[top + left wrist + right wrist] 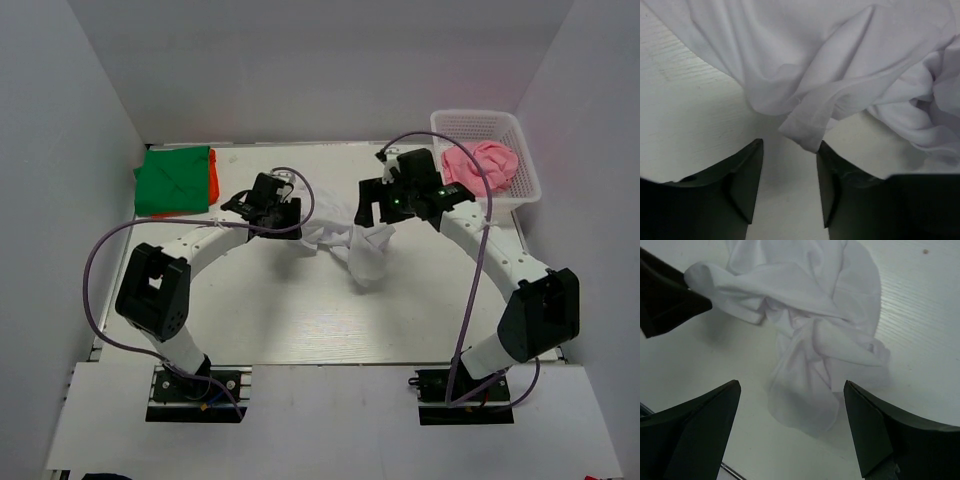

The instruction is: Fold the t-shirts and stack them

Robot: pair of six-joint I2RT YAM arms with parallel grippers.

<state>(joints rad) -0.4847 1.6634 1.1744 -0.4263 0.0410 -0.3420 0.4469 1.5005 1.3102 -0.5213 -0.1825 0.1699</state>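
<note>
Desk space in the middle goes to the large white t-shirt, which lies crumpled in a twisted heap between the two arms, within reach of both. We judge it is the piece to be spread for folding. At the far right corner the mesh basket holds the pink t-shirt, waiting its turn, we think. At the far left the green t-shirt lies folded flat, the orange t-shirt showing along its right edge, which looks like the start of the stack. Our right tool hovers over the heap with jaws wide apart, gripping nothing. Our left tool, jaws apart, has a hem corner of the white shirt at its tips, not yet pinched. We read no brand, label or writing anywhere.
</note>
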